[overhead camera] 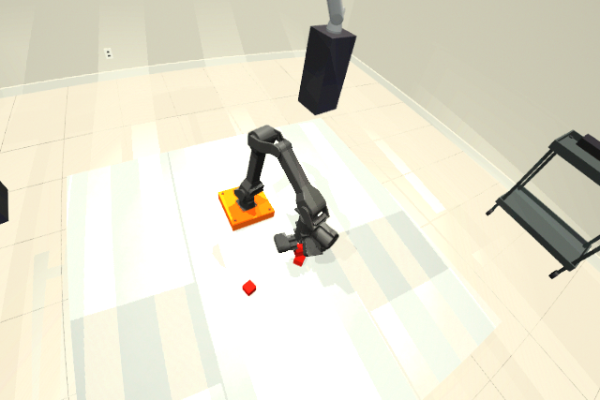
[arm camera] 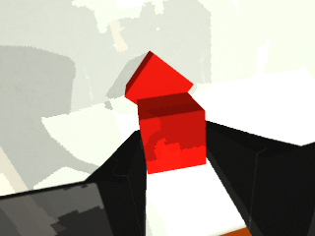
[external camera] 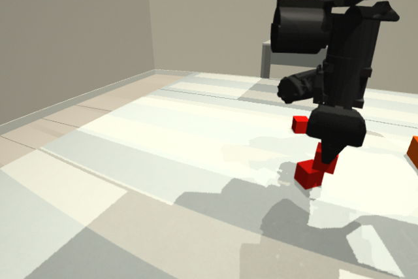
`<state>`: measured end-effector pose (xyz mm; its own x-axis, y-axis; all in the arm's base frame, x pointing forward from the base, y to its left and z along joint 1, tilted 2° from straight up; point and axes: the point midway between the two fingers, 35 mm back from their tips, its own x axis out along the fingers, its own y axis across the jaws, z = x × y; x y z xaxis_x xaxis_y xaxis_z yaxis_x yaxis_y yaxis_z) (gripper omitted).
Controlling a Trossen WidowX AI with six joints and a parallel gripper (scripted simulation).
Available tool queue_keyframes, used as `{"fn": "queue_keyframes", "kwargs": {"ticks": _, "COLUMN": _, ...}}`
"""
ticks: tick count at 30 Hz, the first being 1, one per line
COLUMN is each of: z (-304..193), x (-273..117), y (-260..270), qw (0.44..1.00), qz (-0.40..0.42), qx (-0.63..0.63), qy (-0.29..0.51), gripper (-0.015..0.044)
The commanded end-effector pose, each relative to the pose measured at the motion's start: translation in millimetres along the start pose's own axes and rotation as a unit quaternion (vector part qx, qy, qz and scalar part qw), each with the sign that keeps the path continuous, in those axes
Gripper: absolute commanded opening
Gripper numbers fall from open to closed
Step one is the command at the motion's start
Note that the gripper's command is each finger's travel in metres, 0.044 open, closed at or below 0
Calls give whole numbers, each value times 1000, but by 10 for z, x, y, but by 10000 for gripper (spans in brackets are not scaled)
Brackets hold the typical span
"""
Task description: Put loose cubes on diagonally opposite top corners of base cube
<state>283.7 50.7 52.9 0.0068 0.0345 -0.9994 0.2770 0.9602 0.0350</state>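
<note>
Three red cubes look alike. My gripper (overhead camera: pixel 296 248) (external camera: pixel 326 160) (arm camera: pixel 169 132) points down and is shut on one cube (overhead camera: pixel 299 249) (external camera: pixel 330 168) (arm camera: pixel 174 147), with a finger on each side of it in the wrist view. A second cube (overhead camera: pixel 298 261) (external camera: pixel 306 174) (arm camera: pixel 155 81) sits on the floor beside and partly below the held one, probably the base cube. It is turned relative to the held cube, which overlaps it in the wrist view; whether they touch I cannot tell. The third cube (overhead camera: pixel 248 288) (external camera: pixel 300 124) lies apart on the floor.
The arm stands on an orange base plate (overhead camera: pixel 227 201) (external camera: pixel 414 152), whose edge also shows at the bottom of the wrist view. A grey arm on a dark pedestal (overhead camera: pixel 323 71) stands at the back, and a dark cart (overhead camera: pixel 537 221) stands far right.
</note>
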Motion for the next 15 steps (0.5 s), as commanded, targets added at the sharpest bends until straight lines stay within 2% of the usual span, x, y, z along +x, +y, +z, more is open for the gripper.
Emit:
{"fn": "queue_keyframes", "kwargs": {"ticks": 1, "z": -14, "x": 22, "y": 3, "qw": 1000, "qz": 2, "qx": -2, "qy": 2, "gripper": 105}}
{"fn": "queue_keyframes", "kwargs": {"ticks": 15, "z": -15, "x": 37, "y": 3, "qw": 1000, "qz": 2, "qx": 0, "qy": 2, "gripper": 105}}
